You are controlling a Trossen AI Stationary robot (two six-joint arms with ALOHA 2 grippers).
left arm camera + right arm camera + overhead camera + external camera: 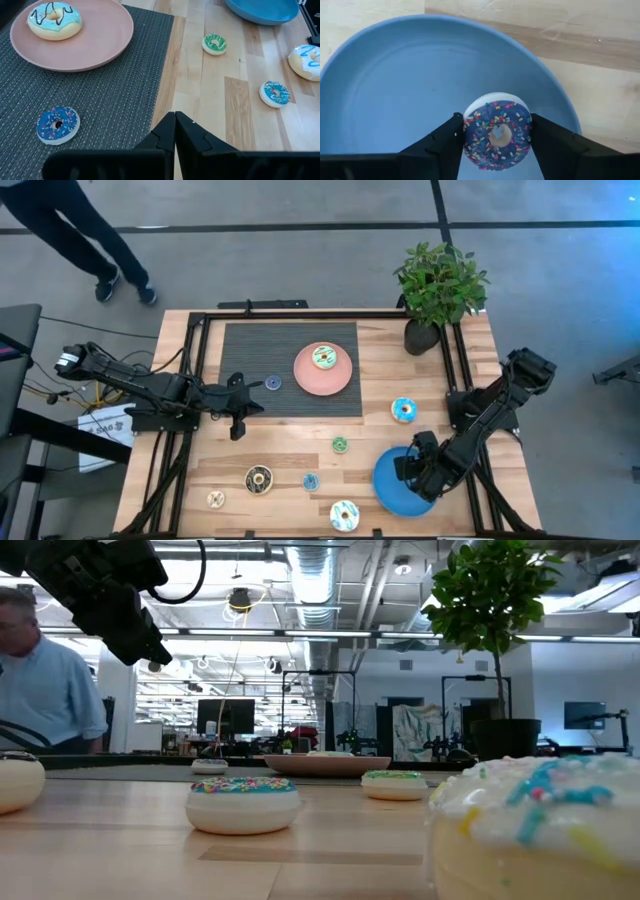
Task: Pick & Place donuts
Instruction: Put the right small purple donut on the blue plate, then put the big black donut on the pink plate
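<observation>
Pale wood planks make up the desk (420,380), with a dark ribbed mat (250,350) over its far middle and a grey floor around it. A potted plant (437,290) stands at the far right corner. The low view alone shows the room behind: ceiling pipes, screens, and a person in a blue shirt (45,680) at the left edge; from above only a person's legs (90,240) show beyond the desk.

The right gripper (495,137) hangs over the blue plate (395,100) near the front right, its fingers (445,142) clamped on a dark blue sprinkled donut (496,131). Only the right wrist view shows this donut; from above the arm hides it.

The left gripper (175,130) hovers at the mat's left edge, fingers together and holding nothing. Just beside it on the mat lies a small blue donut (58,124). The pink plate (322,370) carries a light blue donut with dark squiggles (54,20).

Loose on the bare wood lie a small green donut (340,444), a blue-iced donut (404,410) near the right arm, a chocolate donut (259,478), a small teal donut (311,481), a small cream donut (216,499) and a white donut (344,515) at the front edge, which fills the low view's right side.
</observation>
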